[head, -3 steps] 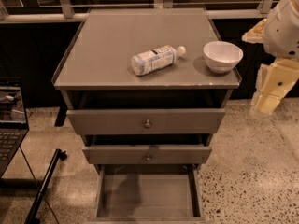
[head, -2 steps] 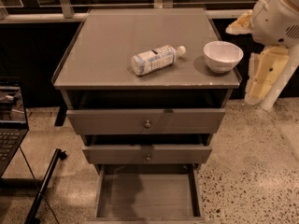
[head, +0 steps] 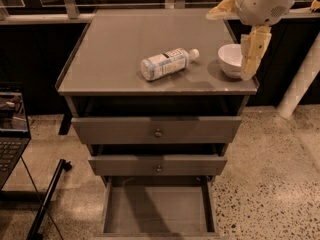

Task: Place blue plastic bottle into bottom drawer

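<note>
The blue plastic bottle [head: 165, 64] lies on its side in the middle of the cabinet top [head: 115, 49], white cap pointing right. The bottom drawer [head: 157, 209] is pulled out, and nothing shows inside it. My gripper [head: 227, 46] hangs at the upper right over the cabinet's right edge, open and empty. One pale finger [head: 220, 8] points left and the other [head: 252, 51] hangs down in front of the white bowl [head: 229, 61]. The gripper is to the right of the bottle and does not touch it.
The two knobbed drawers [head: 157, 131] above the bottom one stand slightly out. A laptop [head: 10, 129] sits at the left and a black rod [head: 47, 199] leans on the floor beside it. A white post [head: 300, 84] stands at the right. The floor is speckled.
My gripper has moved left from beside the cabinet to over its right edge, in front of the bowl. The bottle and bowl have not moved.
</note>
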`<state>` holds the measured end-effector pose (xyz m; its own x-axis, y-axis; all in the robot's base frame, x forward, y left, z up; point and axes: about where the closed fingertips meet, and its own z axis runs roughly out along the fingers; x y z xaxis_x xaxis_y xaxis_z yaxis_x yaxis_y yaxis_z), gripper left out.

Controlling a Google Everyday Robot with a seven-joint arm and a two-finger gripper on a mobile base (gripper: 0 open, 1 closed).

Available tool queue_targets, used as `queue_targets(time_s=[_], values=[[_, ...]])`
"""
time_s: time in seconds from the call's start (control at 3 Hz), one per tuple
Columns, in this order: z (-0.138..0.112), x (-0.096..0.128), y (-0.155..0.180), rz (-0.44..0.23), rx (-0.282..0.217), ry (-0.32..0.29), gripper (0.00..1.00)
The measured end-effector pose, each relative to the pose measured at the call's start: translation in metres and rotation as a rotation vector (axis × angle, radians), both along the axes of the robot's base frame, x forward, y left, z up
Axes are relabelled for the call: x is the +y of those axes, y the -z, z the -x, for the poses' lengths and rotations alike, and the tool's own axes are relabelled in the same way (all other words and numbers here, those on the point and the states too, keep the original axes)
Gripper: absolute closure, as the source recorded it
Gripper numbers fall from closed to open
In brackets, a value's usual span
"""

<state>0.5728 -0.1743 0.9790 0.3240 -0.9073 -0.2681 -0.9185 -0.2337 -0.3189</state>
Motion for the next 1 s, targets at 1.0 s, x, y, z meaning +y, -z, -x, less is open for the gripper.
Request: queue_targets(time_s=[1.0], values=[[-0.127,0.071,0.054,-0.158,-0.018,-0.131,0.0]])
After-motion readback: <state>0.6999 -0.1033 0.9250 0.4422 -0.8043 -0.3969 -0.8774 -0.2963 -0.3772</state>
